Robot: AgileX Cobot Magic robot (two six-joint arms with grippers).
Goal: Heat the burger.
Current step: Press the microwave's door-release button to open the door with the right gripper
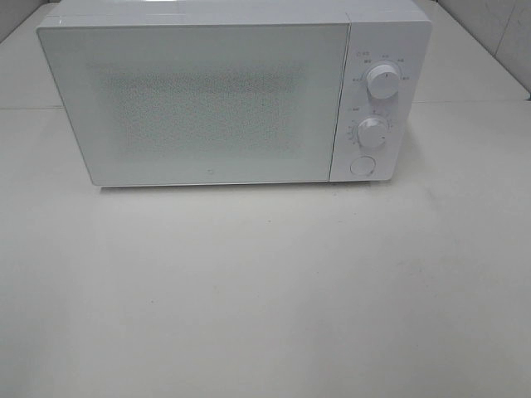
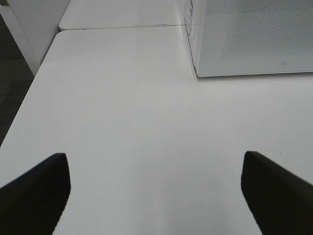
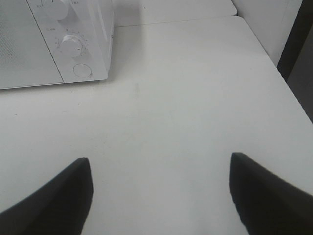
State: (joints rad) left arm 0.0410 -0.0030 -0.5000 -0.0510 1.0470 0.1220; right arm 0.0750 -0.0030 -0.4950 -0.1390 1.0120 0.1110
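- I see the left gripper (image 2: 154,159) angled down over the white table (image 2: 127,98), jaws wide apart.
- Right gripper (image 3: 159,159) in the same pose, jaws spread, closed microwave (image 3: 29,49) ahead.

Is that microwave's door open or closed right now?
Closed. The microwave door sits flush beside the control panel, with no gap showing along its edges in any view.

even soft overhead light, faint shadows, slight grain, no glare.

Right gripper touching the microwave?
Apart. Right wrist view shows bare table between the right gripper and the microwave.
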